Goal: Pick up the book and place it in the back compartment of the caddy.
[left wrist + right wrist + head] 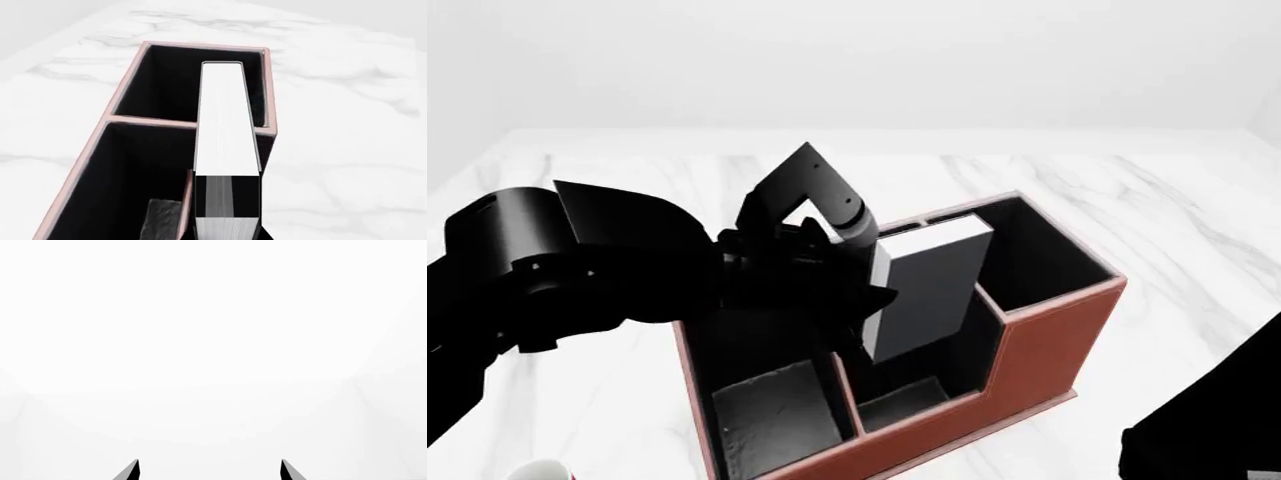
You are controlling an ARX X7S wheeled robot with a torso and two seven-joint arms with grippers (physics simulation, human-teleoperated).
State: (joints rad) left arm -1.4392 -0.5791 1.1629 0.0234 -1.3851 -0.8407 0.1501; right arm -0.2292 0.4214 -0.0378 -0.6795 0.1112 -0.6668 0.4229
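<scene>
The book, dark grey with white page edges, stands upright with its lower end down inside the middle bay of the red-brown caddy. My left gripper is shut on the book's near edge, above the caddy. The front compartment, a small black-lined pocket, lies in front of the book past a low cross divider. Whether the book touches the floor is hidden. My right gripper is open and faces blank white, holding nothing.
The caddy's tall end section lies right of the book, and another black-lined section lies left. A white and red object peeks in at the bottom left corner. My right arm shows at the bottom right. White marble tabletop surrounds the caddy.
</scene>
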